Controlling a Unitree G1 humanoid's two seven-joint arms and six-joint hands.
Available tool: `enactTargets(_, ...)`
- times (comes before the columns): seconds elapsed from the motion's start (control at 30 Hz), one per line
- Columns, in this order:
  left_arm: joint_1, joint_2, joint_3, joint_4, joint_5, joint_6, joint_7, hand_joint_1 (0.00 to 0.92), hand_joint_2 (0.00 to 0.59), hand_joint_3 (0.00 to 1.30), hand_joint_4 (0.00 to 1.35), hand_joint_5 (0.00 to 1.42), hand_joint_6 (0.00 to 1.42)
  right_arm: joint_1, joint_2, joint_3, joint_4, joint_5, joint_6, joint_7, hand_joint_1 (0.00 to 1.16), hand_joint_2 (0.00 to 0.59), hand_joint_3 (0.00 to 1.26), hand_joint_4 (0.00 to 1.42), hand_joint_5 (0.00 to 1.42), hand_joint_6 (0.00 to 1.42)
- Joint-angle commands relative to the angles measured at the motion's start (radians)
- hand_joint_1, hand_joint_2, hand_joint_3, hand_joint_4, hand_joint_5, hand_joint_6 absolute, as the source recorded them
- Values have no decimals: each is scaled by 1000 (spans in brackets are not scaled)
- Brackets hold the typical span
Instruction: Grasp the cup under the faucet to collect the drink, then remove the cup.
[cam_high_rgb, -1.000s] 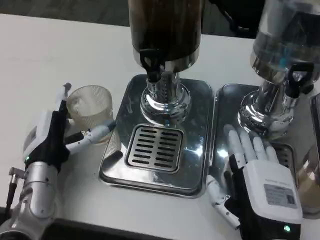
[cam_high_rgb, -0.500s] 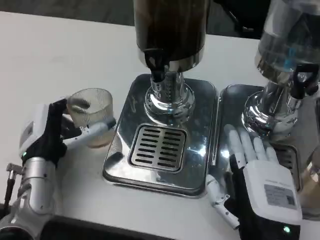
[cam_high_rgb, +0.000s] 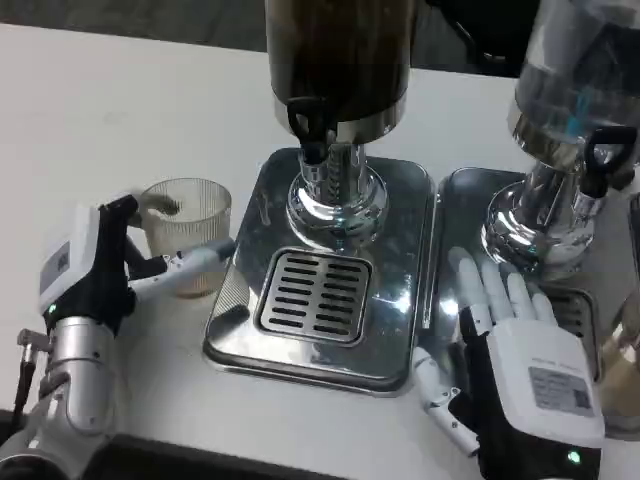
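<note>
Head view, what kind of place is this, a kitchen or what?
Probably a self-serve drinks counter: a dark-filled drink dispenser with a tap stands on a steel drip tray on a white table, a second dispenser beside it, and a ribbed cup in the left hand.

The cup in the left hand looks like clear ribbed plastic or glass, kinda frosty. Just right of that hand, the drip tray and dispenser base are shiny mirror-polished metal. The worktop is smooth matt white.
</note>
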Motion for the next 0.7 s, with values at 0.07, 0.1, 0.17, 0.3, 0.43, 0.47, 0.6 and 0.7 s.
enactTargets(0.07,10,3,-8,-24,15,-50,49,604,0,864,950,1101,1315,-10,-10,-6,6,5,-8,2,0,503,3,0,0,18)
enactTargets(0.1,11,5,-9,-31,19,-66,58,596,0,857,940,1088,1289,-11,-11,-7,6,5,-9,2,0,503,3,0,0,18)
enactTargets(0.17,15,9,-13,-49,30,-97,76,580,0,850,931,1073,1280,-13,-16,-8,5,7,-11,1,0,503,3,0,0,18)
enactTargets(0.3,25,12,-35,-85,60,-148,116,565,0,836,918,1058,1262,-14,-22,-11,-1,4,-10,-1,0,503,3,0,0,18)
enactTargets(0.43,27,8,-40,-98,73,-166,129,563,0,832,918,1057,1262,-7,-21,-15,-8,5,-6,-3,0,503,3,0,0,18)
enactTargets(0.47,27,6,-39,-99,74,-169,128,563,0,830,918,1057,1262,-5,-19,-14,-10,3,-5,-3,0,503,3,0,0,18)
enactTargets(0.6,23,-8,-61,-109,101,-181,123,545,0,820,907,1044,1249,5,-11,-16,-18,1,0,-10,0,503,3,0,0,18)
enactTargets(0.7,5,-34,-98,-101,132,-168,111,543,0,818,907,1041,1245,5,-8,-16,-23,-3,1,-12,0,503,3,0,0,18)
